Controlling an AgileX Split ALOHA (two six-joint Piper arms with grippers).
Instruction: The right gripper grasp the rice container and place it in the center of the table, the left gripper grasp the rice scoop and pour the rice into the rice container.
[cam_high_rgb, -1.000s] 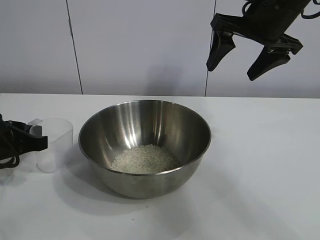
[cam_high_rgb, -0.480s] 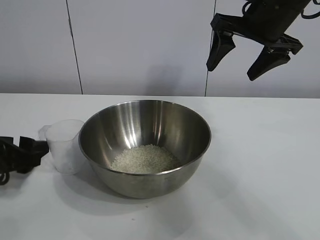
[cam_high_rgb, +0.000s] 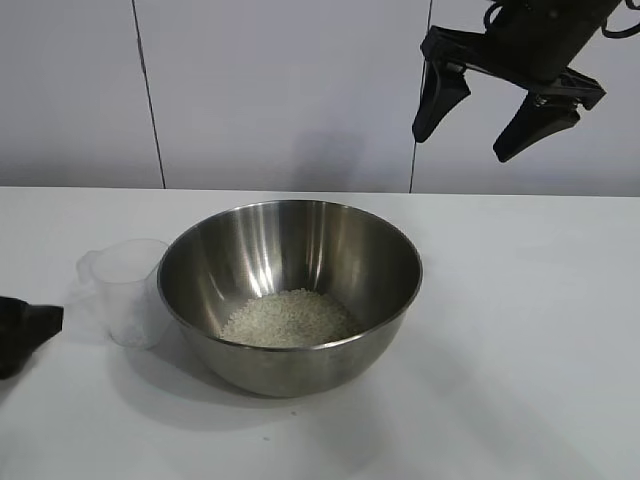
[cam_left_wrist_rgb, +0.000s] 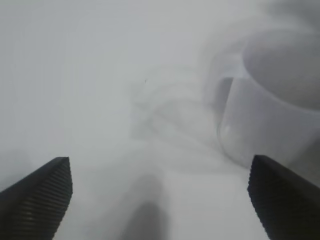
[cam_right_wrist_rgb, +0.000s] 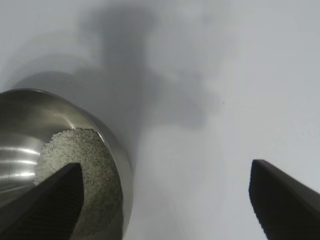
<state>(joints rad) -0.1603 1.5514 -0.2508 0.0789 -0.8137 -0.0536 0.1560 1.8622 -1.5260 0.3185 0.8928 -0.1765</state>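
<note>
I had the white surface (cam_high_rgb: 520, 330) carrying the rice container (cam_high_rgb: 290, 295) near its middle, the rice (cam_high_rgb: 290, 318) lying in a pale heap at the bottom. My right gripper (cam_high_rgb: 482, 112) hung high above the far right of the bowl, its jaws spread wide and holding nothing. The rice scoop (cam_high_rgb: 127, 292) stood upright just left of the container, looking empty. My left gripper (cam_left_wrist_rgb: 160, 192) sat low at the left edge, apart from the scoop, jaws spread with nothing between them.
</note>
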